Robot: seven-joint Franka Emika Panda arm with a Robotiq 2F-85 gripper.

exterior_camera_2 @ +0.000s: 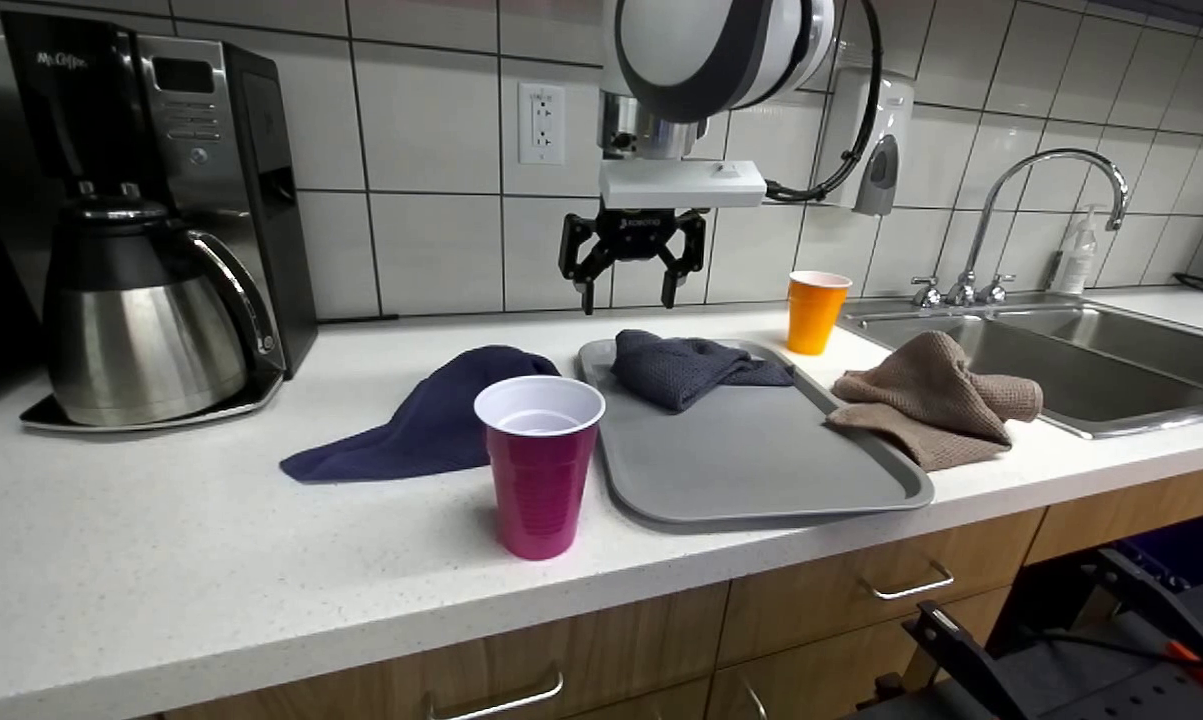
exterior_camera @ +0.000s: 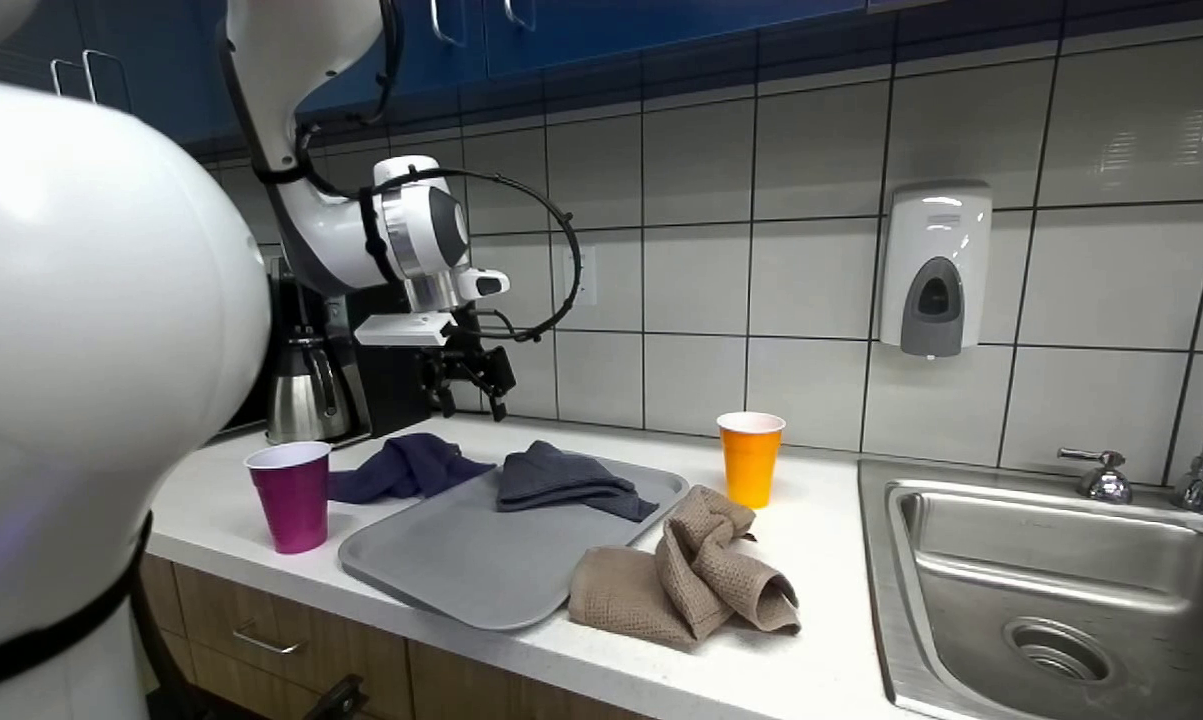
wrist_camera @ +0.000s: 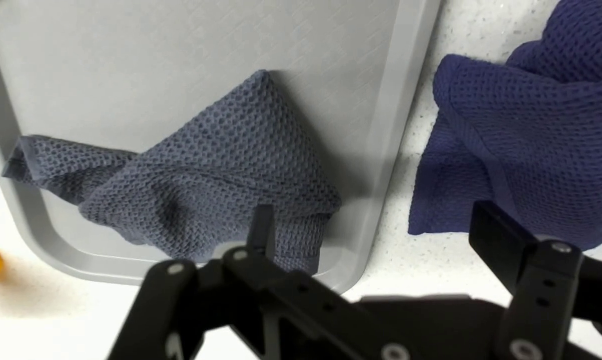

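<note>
- Hanging above the worktop (exterior_camera: 831, 560) in an exterior view, the pincer (exterior_camera: 473, 414) has its jaws apart and pointing down, well clear of the cloths beneath.
- At four o'clock from it, a crumpled grey cloth (exterior_camera: 566, 485) lies on a tray (exterior_camera: 471, 555); at eight o'clock, a navy cloth (exterior_camera: 406, 468) lies on the worktop just beside that tray.
- Farther out at four o'clock, a brown cloth (exterior_camera: 696, 570) is bunched at the tray's edge; at three o'clock an orange cup (exterior_camera: 751, 465) stands upright, with a sink (exterior_camera: 899, 590) well past it.
- In an exterior view, at seven o'clock from the pincer, a purple cup (exterior_camera_2: 541, 490) stands upright on the worktop, near the navy cloth.
- At nine o'clock, a coffee pot (exterior_camera_2: 151, 340) sits on its coffee maker (exterior_camera_2: 201, 110); at eleven o'clock, a socket (exterior_camera_2: 541, 123) is set in the tiled wall (exterior_camera_2: 431, 120).
- In the wrist view, the pincer sits toward five o'clock with its jaws spread wide; one crosses in front of the grey cloth, its partner in front of the navy cloth's lower edge.
- From the grey cloth's middle, its narrow end reaches the tray's rim at nine o'clock, and a sliver of the orange cup shows at eight o'clock.
</note>
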